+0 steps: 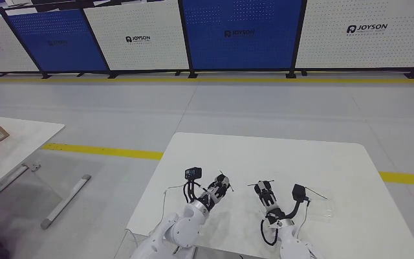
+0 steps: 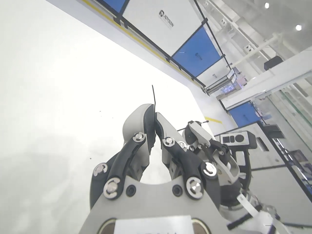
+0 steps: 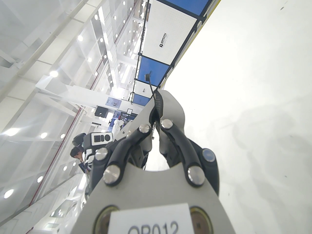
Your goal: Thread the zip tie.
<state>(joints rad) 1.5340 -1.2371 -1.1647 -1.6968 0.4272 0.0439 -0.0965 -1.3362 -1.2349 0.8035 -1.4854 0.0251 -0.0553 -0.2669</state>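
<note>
My left gripper (image 2: 155, 113) is shut on a thin black zip tie tail (image 2: 153, 96) whose pointed end sticks out past the fingertips. My right gripper (image 3: 157, 96) is shut on a black zip tie strip whose square head (image 3: 148, 76) juts out beyond the pads. In the top view both grippers, left (image 1: 222, 183) and right (image 1: 261, 188), hover side by side over the near part of the white table (image 1: 272, 155), a short gap apart. I cannot tell whether the two held ends belong to one tie. The right gripper (image 2: 195, 127) also appears beside the left one in the left wrist view.
A clear plastic bag (image 1: 320, 208) lies on the table to the right of the right arm, with a thin black strip (image 1: 315, 192) by it. The far half of the table is bare. Another white table (image 1: 26, 136) stands off to the left.
</note>
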